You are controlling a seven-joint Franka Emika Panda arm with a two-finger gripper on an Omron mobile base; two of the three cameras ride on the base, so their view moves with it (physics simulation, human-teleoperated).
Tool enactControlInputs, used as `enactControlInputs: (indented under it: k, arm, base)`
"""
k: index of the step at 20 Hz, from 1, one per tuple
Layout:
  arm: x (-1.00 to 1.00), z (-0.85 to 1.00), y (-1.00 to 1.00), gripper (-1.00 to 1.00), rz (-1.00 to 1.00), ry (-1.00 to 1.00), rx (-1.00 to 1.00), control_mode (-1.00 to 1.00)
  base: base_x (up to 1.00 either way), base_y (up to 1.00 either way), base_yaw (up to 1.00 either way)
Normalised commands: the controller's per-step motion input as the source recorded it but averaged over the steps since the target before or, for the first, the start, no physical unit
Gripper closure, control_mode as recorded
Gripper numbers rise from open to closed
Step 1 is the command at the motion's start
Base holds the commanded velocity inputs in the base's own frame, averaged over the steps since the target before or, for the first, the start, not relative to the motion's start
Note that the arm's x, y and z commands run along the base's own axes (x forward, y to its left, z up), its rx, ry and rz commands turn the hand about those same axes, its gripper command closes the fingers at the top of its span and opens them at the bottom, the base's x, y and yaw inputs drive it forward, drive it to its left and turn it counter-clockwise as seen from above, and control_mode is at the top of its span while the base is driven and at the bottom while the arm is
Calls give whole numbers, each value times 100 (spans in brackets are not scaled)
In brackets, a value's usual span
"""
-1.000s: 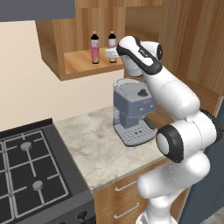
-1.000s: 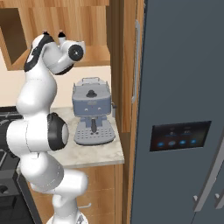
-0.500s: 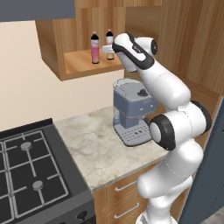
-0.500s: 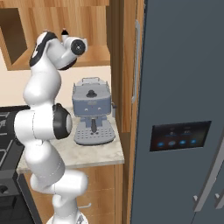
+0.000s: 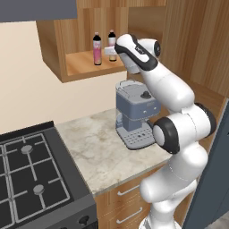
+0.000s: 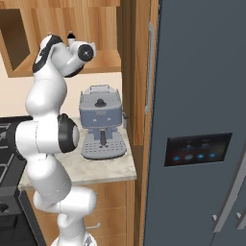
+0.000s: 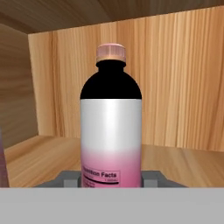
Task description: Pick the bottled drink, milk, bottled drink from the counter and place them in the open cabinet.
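Two bottled drinks (image 5: 97, 48) in open cabinet (image 5: 85, 62) | gripper (image 5: 110, 52) clamps one (upright)

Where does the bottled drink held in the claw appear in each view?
Left base view: the bottled drink stands upper centre, at the arm's tip.
Right base view: its dark cap peeks above the arm, upper left.
Hand view: centre, close up.
Shared landmark: the open cabinet around it.

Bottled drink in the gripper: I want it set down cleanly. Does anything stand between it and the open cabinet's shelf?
Nothing visible stands in the way. The held bottled drink is inside the open cabinet, in the shut gripper, with bare shelf board around it. The other bottled drink stands apart, to one side.
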Motion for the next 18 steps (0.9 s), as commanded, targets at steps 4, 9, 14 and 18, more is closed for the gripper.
enactControlInputs:
  k: [4, 9, 14, 18]
  arm:
    - [0, -9, 0, 100, 0, -7, 0, -100]
    - [0, -2, 0, 100, 0, -2, 0, -100]
    - [0, 0, 0, -100, 0, 0, 0, -100]
    - [0, 0, 0, -100, 0, 0, 0, -100]
  base:
    - [0, 0, 0]
    - [0, 0, 0]
    - [0, 0, 0]
    - [0, 0, 0]
